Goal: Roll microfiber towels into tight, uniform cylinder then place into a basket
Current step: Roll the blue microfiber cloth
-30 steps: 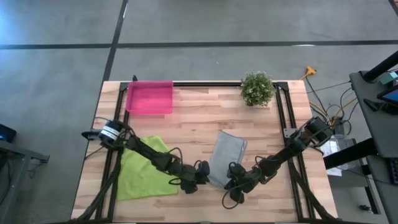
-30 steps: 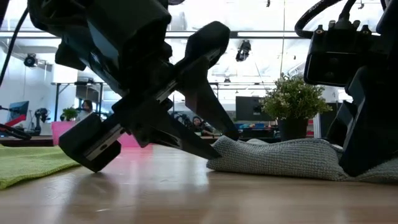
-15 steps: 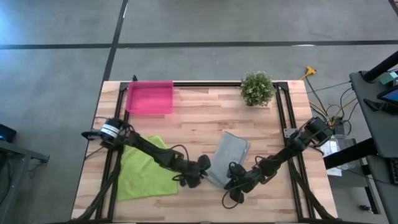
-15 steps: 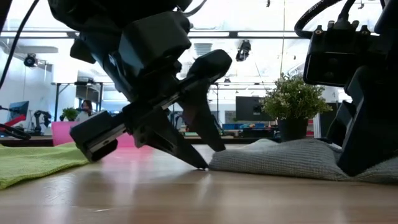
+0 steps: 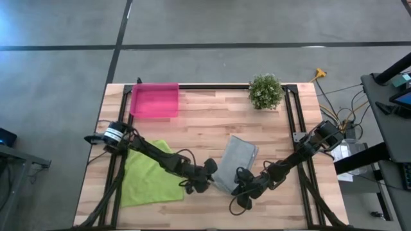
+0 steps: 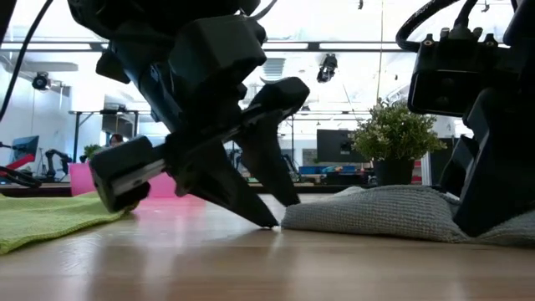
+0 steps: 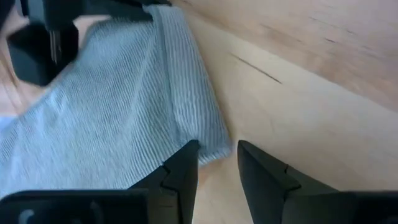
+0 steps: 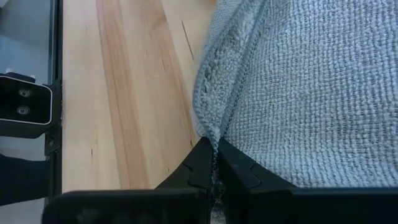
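Right wrist view: right gripper [image 8: 216,163] jaws pinch the ribbed grey towel's [image 8: 311,93] hem; left gripper's [image 7: 217,163] jaws slightly apart.

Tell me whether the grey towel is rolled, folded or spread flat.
Folded, not rolled: the grey towel lies as a narrow doubled strip, layered edges showing at the right gripper, which is shut on its edge.

Left end effector [image 6: 272,219] at grey towel [image 6: 376,213] edge

Grey concrete floor [image 5: 212,22] surrounds the wooden bench [image 5: 205,125]; bright ceiling lights [image 6: 334,21] hang beyond, desk [image 5: 385,122] at right.
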Controlling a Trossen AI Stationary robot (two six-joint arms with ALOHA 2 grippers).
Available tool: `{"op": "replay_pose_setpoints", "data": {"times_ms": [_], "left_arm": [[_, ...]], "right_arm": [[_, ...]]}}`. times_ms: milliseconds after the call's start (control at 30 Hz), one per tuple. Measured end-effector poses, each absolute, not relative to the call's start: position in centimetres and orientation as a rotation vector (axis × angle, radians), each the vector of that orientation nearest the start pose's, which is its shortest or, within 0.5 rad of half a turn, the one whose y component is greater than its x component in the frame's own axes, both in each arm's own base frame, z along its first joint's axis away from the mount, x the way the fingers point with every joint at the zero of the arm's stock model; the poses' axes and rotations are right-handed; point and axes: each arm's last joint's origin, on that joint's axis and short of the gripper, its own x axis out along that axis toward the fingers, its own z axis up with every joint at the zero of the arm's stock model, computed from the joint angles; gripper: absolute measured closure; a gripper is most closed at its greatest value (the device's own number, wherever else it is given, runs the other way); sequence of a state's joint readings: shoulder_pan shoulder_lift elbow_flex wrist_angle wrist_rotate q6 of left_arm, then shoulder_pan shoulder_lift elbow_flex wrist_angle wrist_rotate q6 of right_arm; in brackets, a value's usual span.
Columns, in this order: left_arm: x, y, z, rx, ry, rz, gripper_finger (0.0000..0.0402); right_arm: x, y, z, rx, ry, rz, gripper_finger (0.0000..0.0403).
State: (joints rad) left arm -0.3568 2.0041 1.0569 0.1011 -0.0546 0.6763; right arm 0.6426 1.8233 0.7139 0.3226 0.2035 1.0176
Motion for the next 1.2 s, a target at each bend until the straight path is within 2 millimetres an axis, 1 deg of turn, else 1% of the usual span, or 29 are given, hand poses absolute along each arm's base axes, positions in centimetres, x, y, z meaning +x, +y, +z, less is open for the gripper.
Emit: {"op": "replay_pose_setpoints", "data": {"times_ms": [133, 333, 433, 567, 667, 733, 900, 967, 1100, 1200], "left_arm": [[35.7, -13.3, 10.2, 0.782, 0.788, -0.563, 0.03], [35.5, -13.9, 10.3, 0.792, 0.795, -0.565, 0.03], [35.5, -14.0, 11.9, 0.805, 0.755, -0.524, 0.03], [35.1, -13.9, 14.2, 0.795, 0.682, -0.51, 0.03], [35.6, -14.5, 16.6, 0.735, 0.486, -0.619, 0.03], [35.7, -15.0, 17.0, 0.711, 0.415, -0.685, 0.03], [36.7, -15.4, 15.6, 0.712, 0.392, -0.672, 0.03], [37.6, -15.6, 15.5, 0.721, 0.38, -0.629, 0.03], [39.1, -15.6, 14.3, 0.752, 0.44, -0.527, 0.03], [40.3, -15.7, 14.8, 0.742, 0.412, -0.492, 0.03]], "right_arm": [[25.7, 18.5, 10.0, 0.635, 0.845, 0.01, 0.0378], [25.6, 18.5, 10.0, 0.63, 0.843, 0.0, 0.0337], [25.6, 18.4, 10.0, 0.629, 0.845, -0.002, 0.0323], [25.6, 18.4, 10.0, 0.626, 0.844, -0.006, 0.0321], [25.6, 18.4, 10.0, 0.62, 0.841, -0.016, 0.0329], [25.6, 18.4, 10.0, 0.619, 0.839, -0.02, 0.0336], [25.6, 18.3, 10.0, 0.618, 0.837, -0.022, 0.0345], [25.6, 18.3, 10.0, 0.617, 0.836, -0.022, 0.0345], [25.6, 18.3, 10.0, 0.628, 0.834, -0.025, 0.0344], [25.6, 18.3, 10.0, 0.636, 0.834, -0.028, 0.0346]]}}
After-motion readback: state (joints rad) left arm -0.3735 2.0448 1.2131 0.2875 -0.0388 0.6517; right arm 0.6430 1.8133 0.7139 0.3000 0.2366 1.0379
